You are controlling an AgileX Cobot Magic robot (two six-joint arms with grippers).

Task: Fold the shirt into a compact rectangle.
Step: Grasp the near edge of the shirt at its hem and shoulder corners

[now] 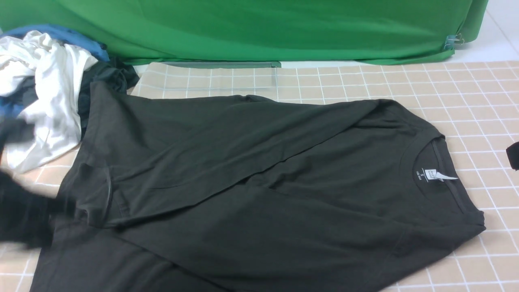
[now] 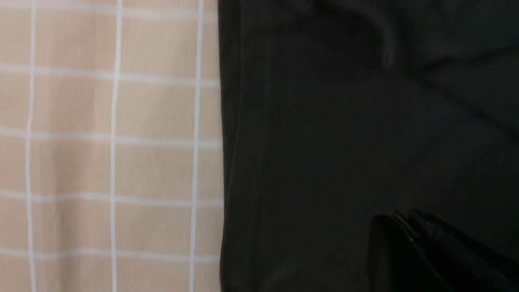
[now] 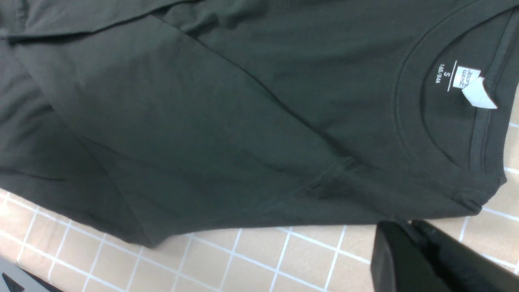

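Beige checked tablecloth (image 1: 466,101), white grid lines, on the table.

Nearest the robot: the shirt (image 1: 284,194) covers most of the cloth and its near edge runs off the bottom of the front view. Long axis runs left-right, hem end on the robot's left and collar on the right.

Left gripper (image 2: 401,221): fingers together, over black fabric at the hem end, just inside the shirt's edge. It's blurred in the front view, so I can't tell if any cloth is pinched.

Right gripper (image 3: 405,227): fingers together, nothing held, over bare tablecloth just beside the collar-end shoulder.

So the left is already above the fabric and the right sits just off it. My read: the next fold is along the long axis, one end toward the other.

Shirt look: black, flat, both sleeves crossed diagonally over the body, soft creases. White neck tag (image 1: 440,175) shows inside the collar, print visible.

Farther back: white garment (image 1: 52,93) heaped far left, touching the shirt's corner. Green backdrop (image 1: 263,28) behind.
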